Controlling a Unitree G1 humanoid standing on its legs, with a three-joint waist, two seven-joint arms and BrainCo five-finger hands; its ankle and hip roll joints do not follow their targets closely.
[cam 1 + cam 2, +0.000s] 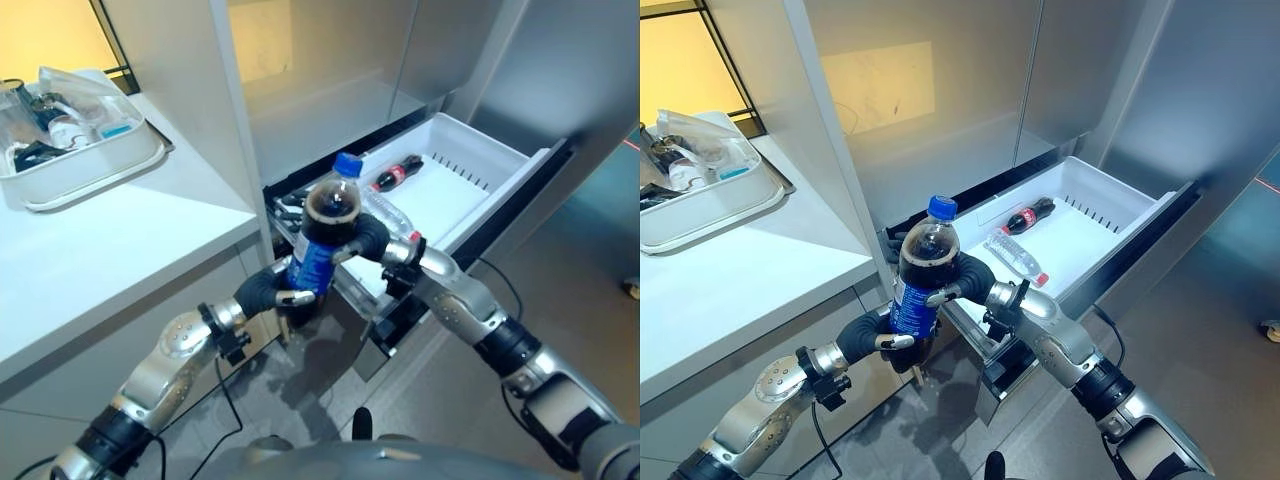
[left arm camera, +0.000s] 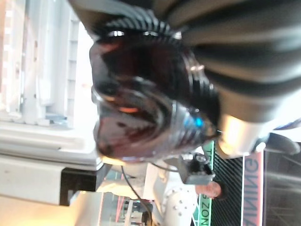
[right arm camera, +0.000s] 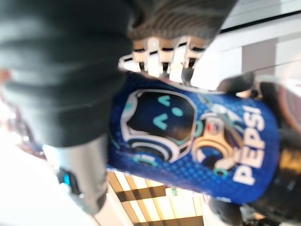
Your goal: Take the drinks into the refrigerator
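While the left hand clamps the cola bottle [image 1: 322,232] upright just in front of the open drawer [image 1: 455,195], left hand [image 1: 270,293] fingers wrap its base, right hand [image 1: 365,236] open at its shoulder. Advice: close the right hand and release the left, then lay it beside the two bottles [image 1: 1020,236] inside.
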